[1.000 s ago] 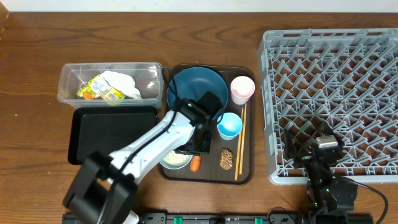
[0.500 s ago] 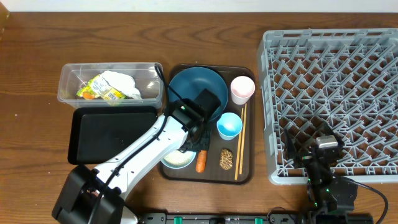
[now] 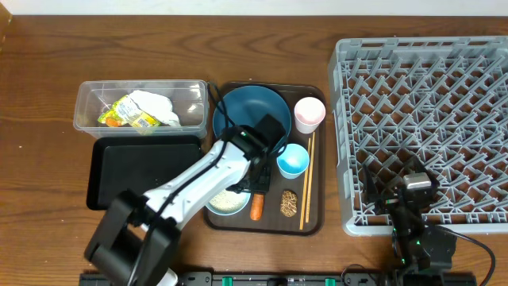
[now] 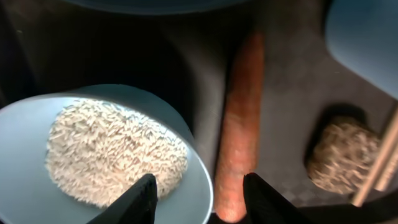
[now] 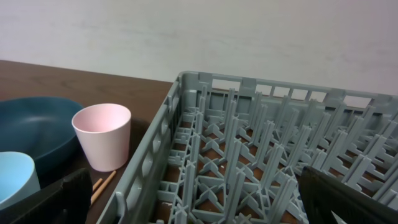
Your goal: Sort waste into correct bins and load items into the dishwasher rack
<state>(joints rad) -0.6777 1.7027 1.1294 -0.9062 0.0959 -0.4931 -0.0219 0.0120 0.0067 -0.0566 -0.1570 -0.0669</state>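
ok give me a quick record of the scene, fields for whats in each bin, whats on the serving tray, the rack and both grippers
clear tub: crumpled white napkin, yellow-green wrapper
black tray: nothing seen inside
brown serving tray: dark-blue plate, pink cup, light-blue cup, wooden chopsticks, carrot, brown seedy lump, light-blue bowl of rice
dishwasher rack: no dishes seen
left gripper: open, over carrot and bowl rim
right gripper: open, at the rack's near side
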